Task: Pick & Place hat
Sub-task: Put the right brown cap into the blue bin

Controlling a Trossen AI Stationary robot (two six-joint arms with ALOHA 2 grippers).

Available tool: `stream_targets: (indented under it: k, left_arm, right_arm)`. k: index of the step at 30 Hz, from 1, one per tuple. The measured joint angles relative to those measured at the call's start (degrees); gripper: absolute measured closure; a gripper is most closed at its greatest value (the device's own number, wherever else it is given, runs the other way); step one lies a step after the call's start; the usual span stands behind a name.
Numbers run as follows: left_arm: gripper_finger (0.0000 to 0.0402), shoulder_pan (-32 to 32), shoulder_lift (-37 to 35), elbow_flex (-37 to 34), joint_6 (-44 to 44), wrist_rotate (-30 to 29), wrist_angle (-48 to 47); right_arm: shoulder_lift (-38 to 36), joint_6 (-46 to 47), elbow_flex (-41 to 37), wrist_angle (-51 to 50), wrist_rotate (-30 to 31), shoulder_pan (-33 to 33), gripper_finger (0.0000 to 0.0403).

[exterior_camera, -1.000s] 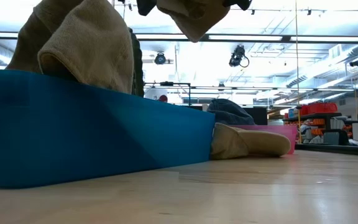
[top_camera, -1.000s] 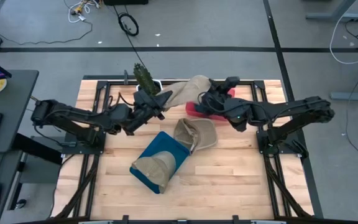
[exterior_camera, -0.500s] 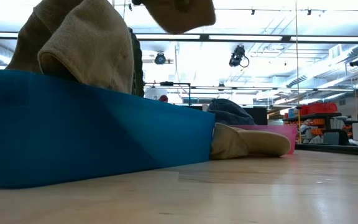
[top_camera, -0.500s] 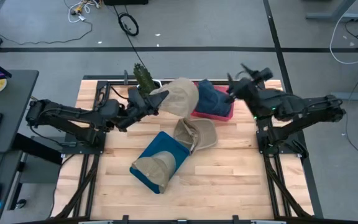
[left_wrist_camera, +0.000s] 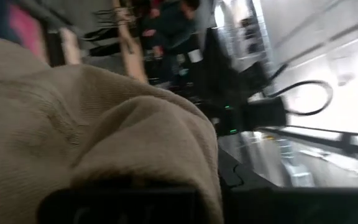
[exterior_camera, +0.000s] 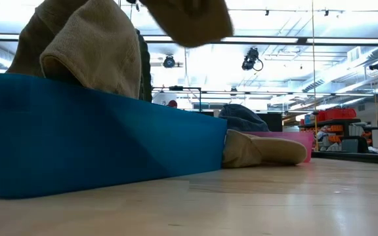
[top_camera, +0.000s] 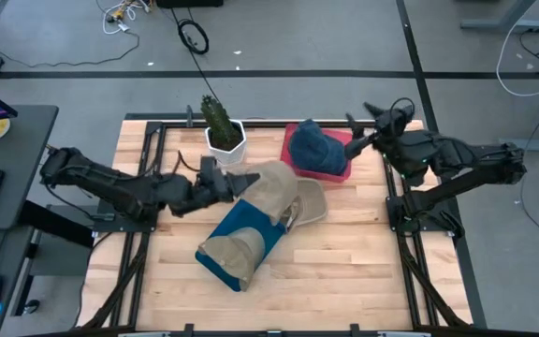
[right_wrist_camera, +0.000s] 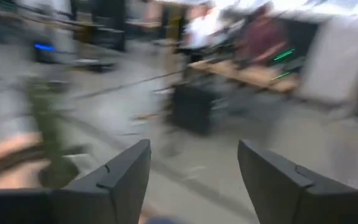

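One tan hat, crown rightward, airborne.

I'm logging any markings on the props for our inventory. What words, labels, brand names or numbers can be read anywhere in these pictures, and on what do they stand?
None can be read.
Tan hat held by the left tool: no lettering shows.
Blue hat in the pink bin: no logo visible.
Blue bin: plain walls, no label.
White plant pot: no marking shows.
Room behind the table: any signs there are too blurred or small to read.

Matt ribbed tan cloth hat, smooth blue plastic bin, pale wood table
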Motion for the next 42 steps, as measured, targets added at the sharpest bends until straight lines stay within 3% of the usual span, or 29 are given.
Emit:
stream_targets:
  k: [7,16,23,29,37,42]
  left_arm:
    - [0.0397,-6.11,0.01,0.02,-6.28,-6.16,-8.76]
    - [0.0397,-12.15,0.01,0.02,-15.52,-10.74,-22.58]
    - [0.0397,-14.93,0.19,0.02,-20.88,-13.11,-28.03]
    - [0.0397,-16.51,3.30,0.04,-29.22,-11.63,-31.31]
    - [0.0397,-16.14,6.67,0.04,-35.29,-10.55,-35.41]
    - [0.0397,-15.18,8.10,0.00,-39.21,-5.82,-35.35]
  right_arm:
    - [1.71,26.03,0.00,-11.08,-22.04,-3.65,0.0200]
    - [4.78,34.64,-0.02,-15.40,-39.18,-4.88,0.0305]
    - [6.08,37.67,-0.02,-18.19,-42.26,-4.86,0.0395]
    - [7.73,38.56,-0.02,-18.16,-42.72,-4.86,0.0384]
    - [9.80,35.20,-0.02,-17.47,-44.33,-4.80,0.0399]
    - [9.88,32.52,-0.02,-17.49,-44.14,-4.79,0.0395]
